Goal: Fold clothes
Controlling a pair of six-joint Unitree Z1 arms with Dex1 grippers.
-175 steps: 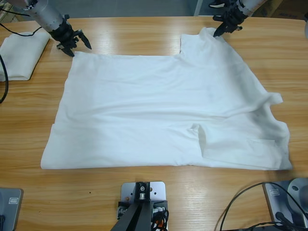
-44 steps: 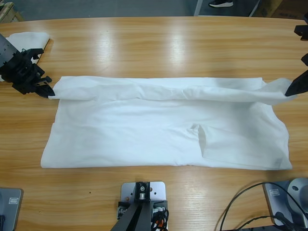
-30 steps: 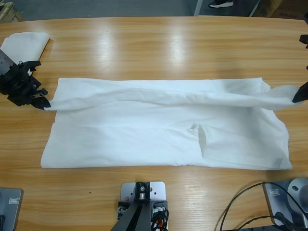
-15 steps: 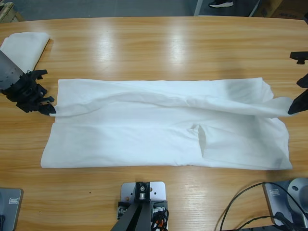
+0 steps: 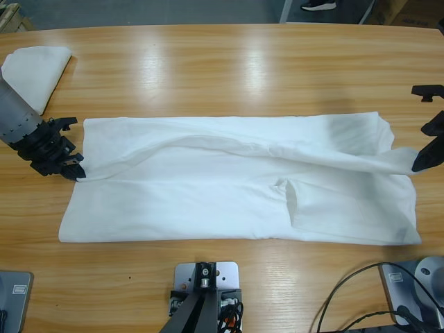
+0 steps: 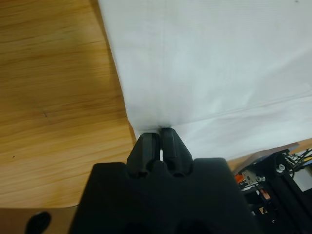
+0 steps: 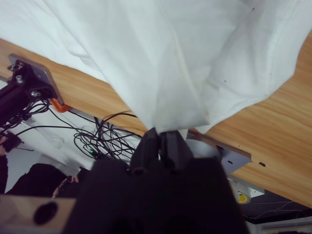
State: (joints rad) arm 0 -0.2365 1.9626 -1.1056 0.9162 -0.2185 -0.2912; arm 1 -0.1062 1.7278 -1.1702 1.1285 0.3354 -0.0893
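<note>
High view: the T-shirt (image 5: 236, 184) is lying spread across the middle of the wooden table (image 5: 229, 62), its far edge folded over toward the camera into a long band. At the picture's left the left gripper (image 5: 75, 168) is pinching one end of that band down near the tabletop, and at the right edge the right gripper (image 5: 418, 161) is gripping the other end, the cloth curving loosely between them. A second folded white cloth (image 5: 31, 69) is sitting at the table's far left corner, well apart from the shirt.

Left wrist view: the left gripper (image 6: 160, 132) is showing its jaws pressed tight together on the shirt's (image 6: 214, 63) corner edge, bare wood beside it.

Right wrist view: the right gripper (image 7: 159, 133) is clamping down on a gathered bunch of the shirt (image 7: 161, 53), its jaws closed on the fabric, which is hanging in folds above the table edge, with cables (image 7: 95, 139) dangling beyond.
</note>
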